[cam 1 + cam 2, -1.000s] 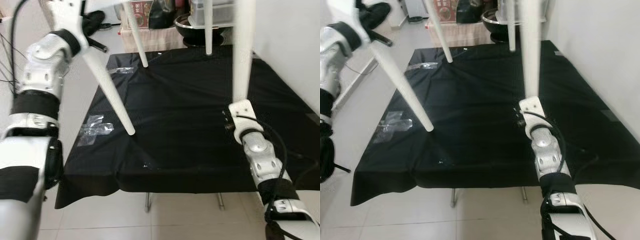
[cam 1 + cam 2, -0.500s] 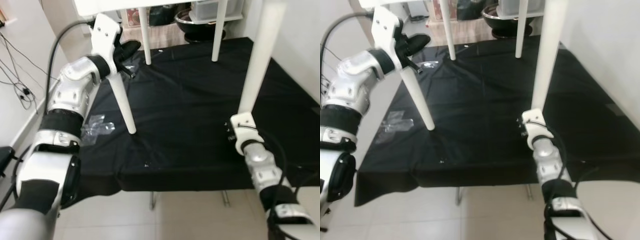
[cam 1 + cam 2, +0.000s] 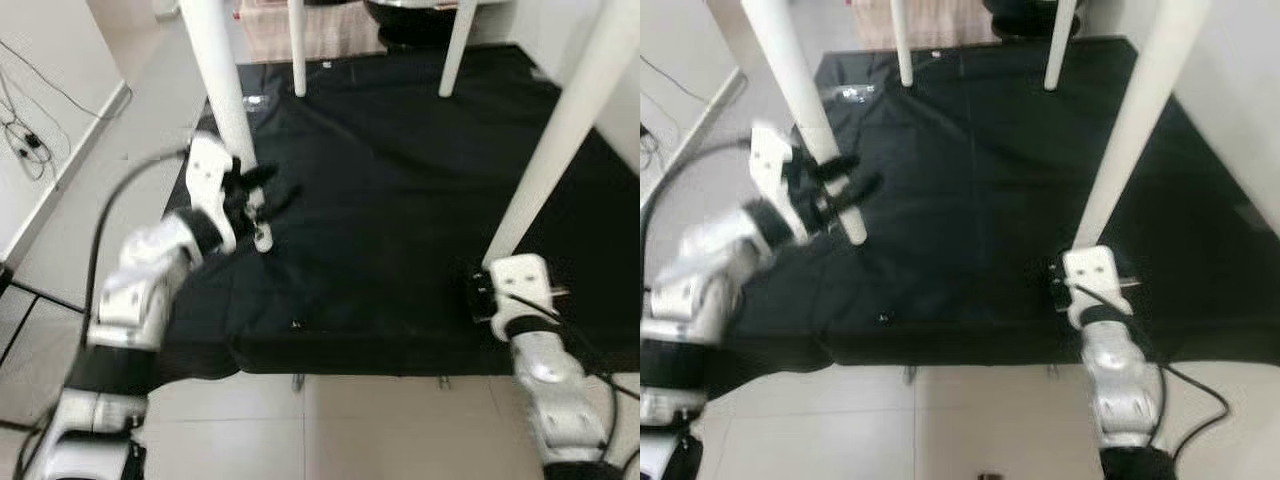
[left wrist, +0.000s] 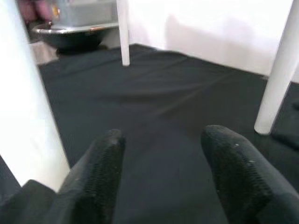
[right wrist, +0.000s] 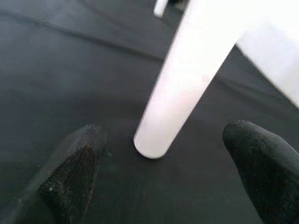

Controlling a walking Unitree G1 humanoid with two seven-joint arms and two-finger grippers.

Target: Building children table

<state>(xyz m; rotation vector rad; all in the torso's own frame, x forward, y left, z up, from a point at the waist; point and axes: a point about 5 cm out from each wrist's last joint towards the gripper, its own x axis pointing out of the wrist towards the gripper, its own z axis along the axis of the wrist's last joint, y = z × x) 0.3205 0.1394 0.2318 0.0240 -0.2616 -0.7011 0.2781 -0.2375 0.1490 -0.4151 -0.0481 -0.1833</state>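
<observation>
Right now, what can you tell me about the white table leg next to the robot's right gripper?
The near right table leg is a smooth, round white post, plastic or painted by its look. It leans slightly and tapers to a blunt foot standing on the black cloth. The right gripper is open, its fingertips short of the foot, not touching it.

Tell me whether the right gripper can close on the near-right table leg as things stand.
No. The right gripper is open, its fingertips short of the near-right table leg, whose foot rests on the black cloth. Nothing lies between them.
</observation>
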